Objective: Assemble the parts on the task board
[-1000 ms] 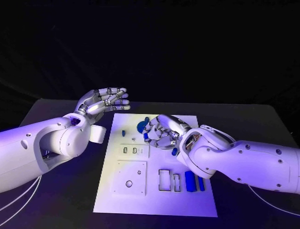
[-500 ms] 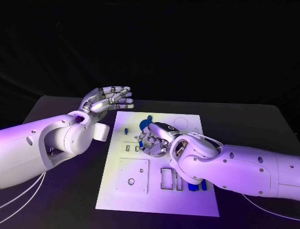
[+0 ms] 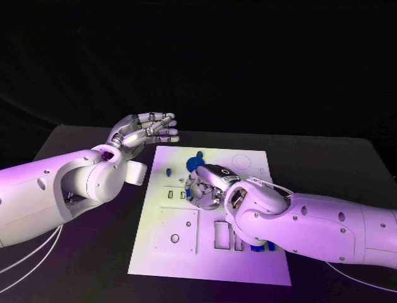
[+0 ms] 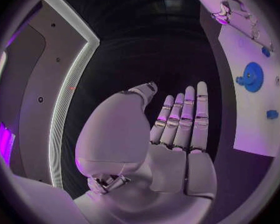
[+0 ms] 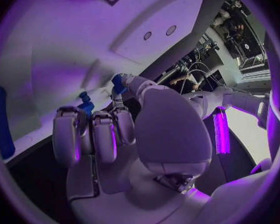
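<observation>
The white task board (image 3: 207, 260) lies in the middle of the black table. My right hand (image 3: 207, 187) hovers low over its middle with the fingers curled in. It pinches a small blue part (image 5: 119, 81) at the thumb tip, and a second blue piece (image 5: 85, 103) shows just past the fingers. A blue gear (image 3: 195, 163) sits on the board just beyond that hand. My left hand (image 3: 144, 133) is raised off the board's far left corner, with its fingers straight and apart and nothing in it. Next to the left hand (image 4: 171, 134) are the board (image 4: 252, 40) and the gear (image 4: 252, 77).
Rectangular slots (image 3: 221, 235) and a square plate with a hole (image 3: 175, 233) mark the board's near half. Long blue bars (image 3: 255, 246) lie half hidden under my right forearm. Another small blue part (image 4: 272, 114) sits near the gear. Bare black table (image 3: 344, 164) surrounds the board.
My right hand has moved nearer and to the left over the board, but is still beside the gear. The left hand has hardly moved.
</observation>
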